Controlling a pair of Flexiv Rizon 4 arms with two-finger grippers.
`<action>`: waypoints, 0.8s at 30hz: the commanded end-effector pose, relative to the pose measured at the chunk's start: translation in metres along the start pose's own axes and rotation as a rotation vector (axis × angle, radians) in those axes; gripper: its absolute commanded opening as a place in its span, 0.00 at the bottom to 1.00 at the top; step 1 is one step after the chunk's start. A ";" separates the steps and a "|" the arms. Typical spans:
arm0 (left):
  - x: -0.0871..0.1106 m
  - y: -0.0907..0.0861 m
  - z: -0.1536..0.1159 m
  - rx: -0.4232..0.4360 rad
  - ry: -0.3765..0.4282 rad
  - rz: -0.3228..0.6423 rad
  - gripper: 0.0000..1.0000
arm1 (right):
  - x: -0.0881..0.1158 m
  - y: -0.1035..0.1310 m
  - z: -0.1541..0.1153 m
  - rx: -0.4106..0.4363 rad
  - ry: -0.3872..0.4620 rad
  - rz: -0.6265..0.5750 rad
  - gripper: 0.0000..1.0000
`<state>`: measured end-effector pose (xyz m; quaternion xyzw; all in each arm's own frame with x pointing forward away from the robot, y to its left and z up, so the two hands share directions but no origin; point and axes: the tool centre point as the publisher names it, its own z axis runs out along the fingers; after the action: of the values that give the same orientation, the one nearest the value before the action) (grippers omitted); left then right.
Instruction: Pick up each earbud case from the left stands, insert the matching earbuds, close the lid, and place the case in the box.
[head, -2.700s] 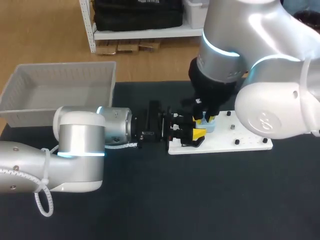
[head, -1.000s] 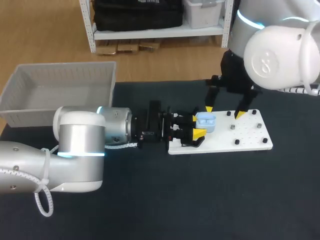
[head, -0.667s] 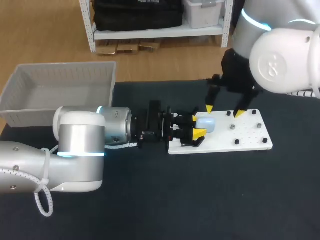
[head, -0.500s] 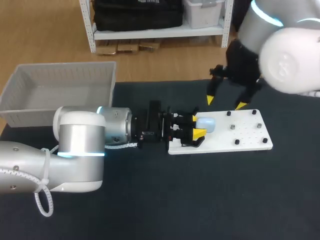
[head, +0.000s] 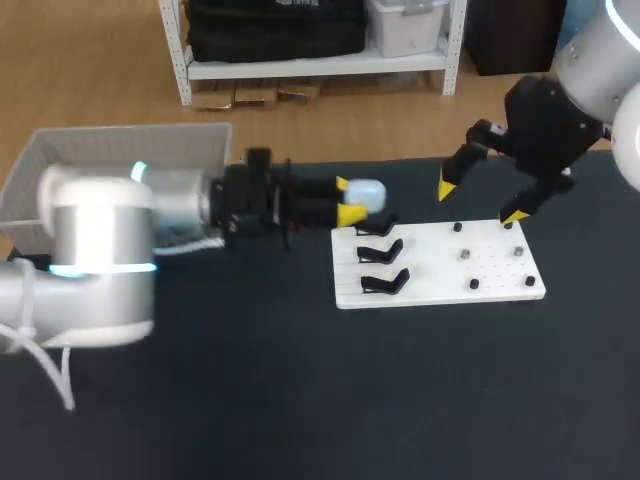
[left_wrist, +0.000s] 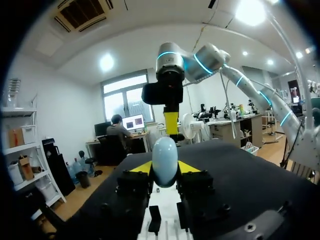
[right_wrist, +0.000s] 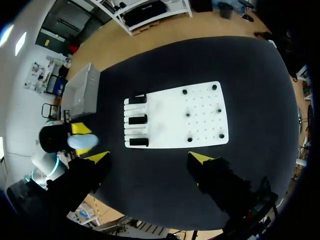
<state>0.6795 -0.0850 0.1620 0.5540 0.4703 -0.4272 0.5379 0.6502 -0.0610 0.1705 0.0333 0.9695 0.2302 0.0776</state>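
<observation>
At the table's far left corner I see the grey box (head: 120, 165). To its right, near the far edge, my left claw (head: 350, 199) hangs above the table, pinching the pale blue earbud case (head: 366, 193) between both yellow tips. Further right the white board (head: 450, 270) lies flat, with three black stands (head: 380, 255) along its left side. My right claw (head: 482, 201) hovers over the board's far edge, fingers spread wide.

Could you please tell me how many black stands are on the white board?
3: the far stand, middle stand and near stand, lined along one edge of the white board. None appears hidden.
</observation>
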 end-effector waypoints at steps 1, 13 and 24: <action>-0.053 0.000 -0.053 -0.052 0.083 0.005 0.00 | 0.001 0.000 0.000 0.000 -0.003 0.000 1.00; -0.063 0.058 -0.152 -0.359 0.143 -0.089 0.00 | 0.001 0.000 0.000 0.000 -0.003 0.000 1.00; -0.008 0.088 -0.219 -0.549 0.195 -0.305 0.00 | 0.001 0.000 0.000 0.000 -0.003 0.000 1.00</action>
<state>0.7550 0.1280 0.2097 0.3739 0.6895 -0.3132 0.5354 0.6497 -0.0607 0.1705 0.0343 0.9696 0.2289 0.0787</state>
